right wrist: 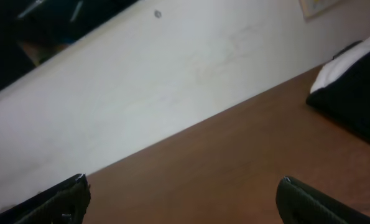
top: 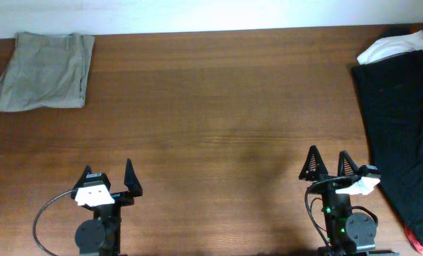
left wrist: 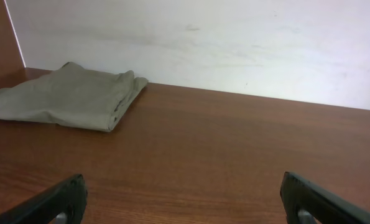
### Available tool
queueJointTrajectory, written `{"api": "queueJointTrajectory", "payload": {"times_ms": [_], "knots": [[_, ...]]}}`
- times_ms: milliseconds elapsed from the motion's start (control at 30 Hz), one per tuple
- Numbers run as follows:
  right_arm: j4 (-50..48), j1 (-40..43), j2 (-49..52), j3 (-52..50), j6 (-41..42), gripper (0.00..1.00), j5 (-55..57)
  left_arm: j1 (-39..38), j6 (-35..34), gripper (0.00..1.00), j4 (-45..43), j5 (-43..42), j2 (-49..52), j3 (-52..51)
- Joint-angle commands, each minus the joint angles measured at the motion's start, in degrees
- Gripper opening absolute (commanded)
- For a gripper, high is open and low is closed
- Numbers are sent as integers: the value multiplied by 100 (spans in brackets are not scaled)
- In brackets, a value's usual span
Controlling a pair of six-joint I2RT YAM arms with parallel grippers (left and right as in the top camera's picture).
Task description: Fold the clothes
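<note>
Currently: clothes (top: pixel 44 71) lie as a flat bundle in the far-left corner of the table (top: pixel 218 107), close to both edges. Left gripper (top: pixel 109 172) and right gripper (top: pixel 328 160) sit at the near edge, jaws spread, holding nothing. Judgement: reach with your left, pinch a hem, draw it to the open centre before creasing. Keep your right clear of the dark garment (top: pixel 399 121) along the right edge

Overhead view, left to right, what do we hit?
folded khaki shorts → left gripper → right gripper → dark garment
</note>
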State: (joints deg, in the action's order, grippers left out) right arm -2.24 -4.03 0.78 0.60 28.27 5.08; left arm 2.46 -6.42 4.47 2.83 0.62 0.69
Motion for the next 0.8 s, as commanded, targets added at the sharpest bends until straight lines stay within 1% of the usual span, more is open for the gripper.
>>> {"api": "queueJointTrajectory", "payload": {"times_ms": [0, 767], "knots": [[590, -57, -59, -28, -35, 99, 157, 33, 92, 99, 13, -24, -33, -17], [634, -57, -57, -28, -96, 99, 155, 33, 92, 99, 13, -24, 0, -17]]}}
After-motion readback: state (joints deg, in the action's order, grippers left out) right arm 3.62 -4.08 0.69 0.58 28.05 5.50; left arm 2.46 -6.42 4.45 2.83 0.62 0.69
